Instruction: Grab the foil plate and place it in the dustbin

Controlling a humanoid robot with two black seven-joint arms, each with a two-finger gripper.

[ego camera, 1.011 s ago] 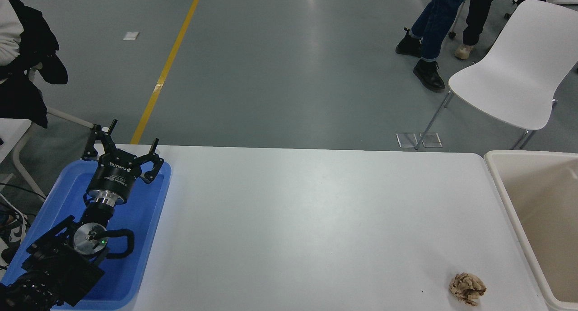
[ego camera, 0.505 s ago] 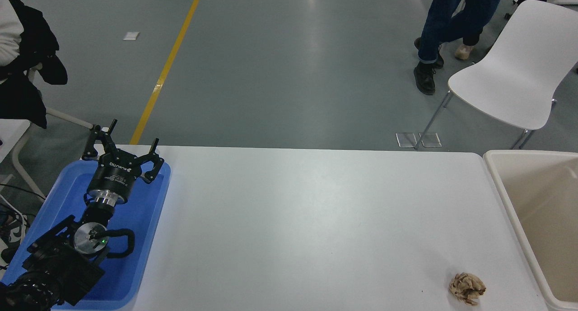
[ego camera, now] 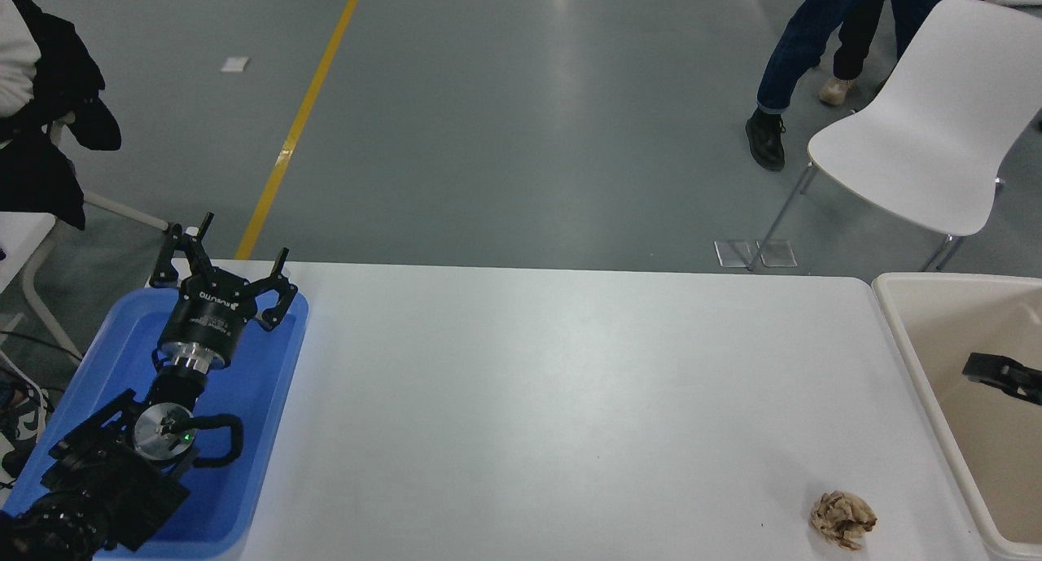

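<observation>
The foil plate does not show anywhere in the head view. The dustbin [ego camera: 952, 278] is a large beige bin at the table's right end, partly cut off by the picture's edge. A black part of my right gripper [ego camera: 1003, 376] reaches in from the right edge over the inside of the dustbin; nothing shows in it, and I cannot tell whether it is open or shut. My left gripper [ego camera: 228, 247] is parked open and empty over a blue tray at the lower left.
The blue tray [ego camera: 281, 365] lies at the table's left end under the left arm. A crumpled brown paper ball [ego camera: 842, 520] lies near the front right. A white chair [ego camera: 928, 138] and a person's legs [ego camera: 785, 72] are beyond the table.
My right gripper has come into view from the right edge over the dustbin. The person's legs at the top right have shifted. The left arm has not moved.
</observation>
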